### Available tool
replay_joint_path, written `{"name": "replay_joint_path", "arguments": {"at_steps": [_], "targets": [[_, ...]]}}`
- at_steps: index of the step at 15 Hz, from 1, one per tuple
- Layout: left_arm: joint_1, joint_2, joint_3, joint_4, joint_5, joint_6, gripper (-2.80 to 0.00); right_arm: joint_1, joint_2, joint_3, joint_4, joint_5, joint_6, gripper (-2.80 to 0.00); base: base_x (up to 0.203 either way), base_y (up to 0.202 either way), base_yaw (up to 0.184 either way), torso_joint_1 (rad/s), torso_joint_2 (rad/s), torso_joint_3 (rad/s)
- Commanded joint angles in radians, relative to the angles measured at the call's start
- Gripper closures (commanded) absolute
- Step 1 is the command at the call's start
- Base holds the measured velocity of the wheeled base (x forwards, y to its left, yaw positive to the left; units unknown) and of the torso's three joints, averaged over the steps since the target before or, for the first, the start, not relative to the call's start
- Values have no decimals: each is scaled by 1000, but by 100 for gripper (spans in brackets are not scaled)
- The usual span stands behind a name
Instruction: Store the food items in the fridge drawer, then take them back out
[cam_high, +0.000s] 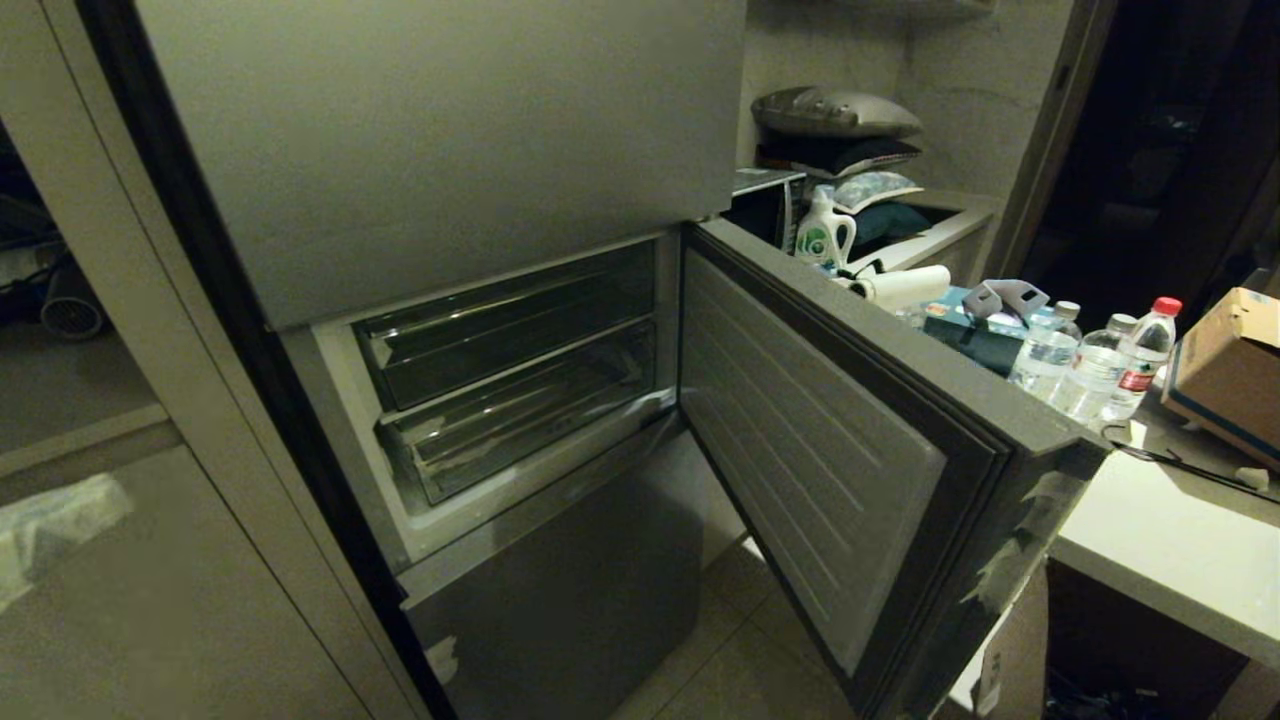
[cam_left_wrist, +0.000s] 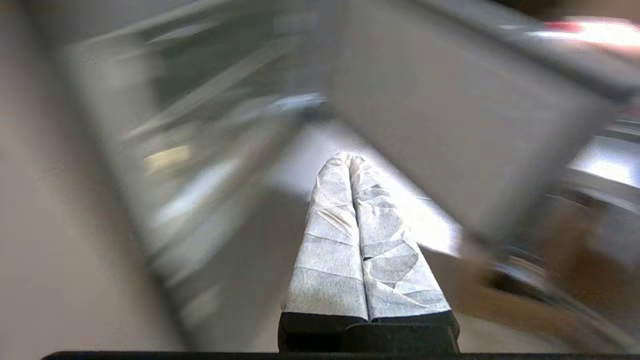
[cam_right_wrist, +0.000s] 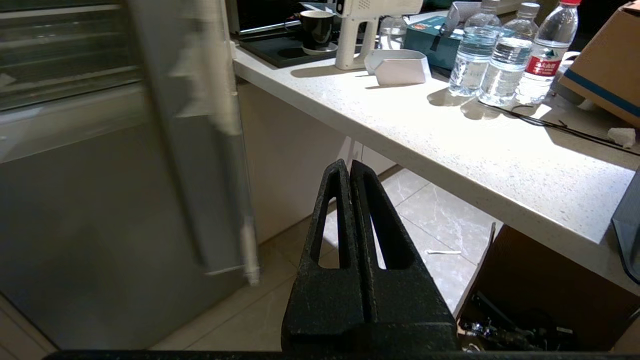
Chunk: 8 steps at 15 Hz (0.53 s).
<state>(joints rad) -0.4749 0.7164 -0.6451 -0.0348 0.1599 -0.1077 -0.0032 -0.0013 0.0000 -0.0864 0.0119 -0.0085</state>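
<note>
- You have the clear fridge drawer (cam_high: 520, 425) pushed in, the lower of two transparent bins behind the open grey door.
- You can see no food inside it.

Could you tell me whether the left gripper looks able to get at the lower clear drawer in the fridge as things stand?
Probably yes. The fridge door is swung wide open and nothing stands in front of the lower drawer. The left gripper is shut and holds nothing, so it would have to open before taking hold.

The red label on one water bottle (cam_right_wrist: 544, 55) bears white characters too small to read.
</note>
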Motion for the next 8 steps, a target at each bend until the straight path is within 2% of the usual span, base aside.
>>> {"name": "replay_joint_path", "arguments": {"at_steps": [1,3,4,5,7,8], "targets": [[304,-140,20,64,7,4,0,0,0,31,0,0,-1,0,0,0,0,0,0,0],[578,-224,82,92,1,25,0,0,0,31,-1,0,-1,0,0,0,0,0,0,0],[696,-288,150,102,-20,51,0,0,0,31,-1,0,-1,0,0,0,0,0,0,0],[775,-365,241,110,-65,81,0,0,0,31,0,0,-1,0,0,0,0,0,0,0],[822,-434,398,101,-151,128,0,0,0,31,-1,0,-1,0,0,0,0,0,0,0],[825,-436,446,91,-231,144,0,0,0,31,-1,0,-1,0,0,0,0,0,0,0]]}}
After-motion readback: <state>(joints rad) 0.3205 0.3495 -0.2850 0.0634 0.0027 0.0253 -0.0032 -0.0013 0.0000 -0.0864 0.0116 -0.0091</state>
